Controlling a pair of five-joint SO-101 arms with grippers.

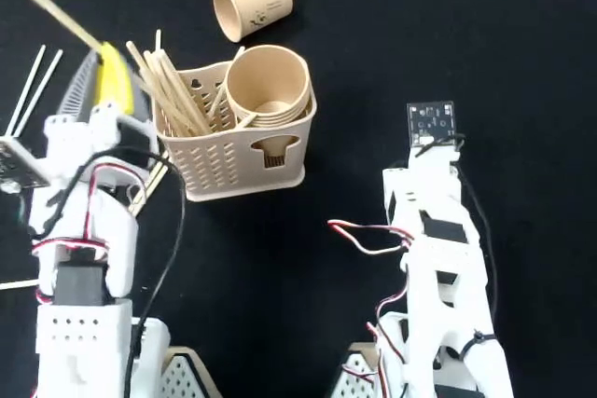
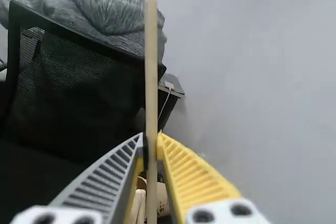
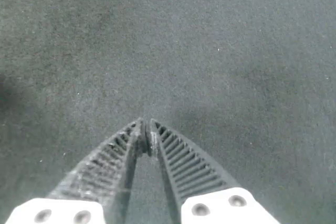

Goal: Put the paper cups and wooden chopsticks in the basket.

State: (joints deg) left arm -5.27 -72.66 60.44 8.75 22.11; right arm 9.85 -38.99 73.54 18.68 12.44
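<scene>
A black mesh chair (image 2: 52,93) stands beside a grey wall (image 2: 252,77).

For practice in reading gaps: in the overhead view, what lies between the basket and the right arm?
Nothing: the high view shows bare black table between the basket and the right arm.

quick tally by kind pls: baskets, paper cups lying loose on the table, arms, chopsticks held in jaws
basket: 1
paper cup loose on its side behind the basket: 1
arms: 2 (left arm, right arm)
chopstick clamped in the jaws of the left gripper: 1
total: 5
</scene>
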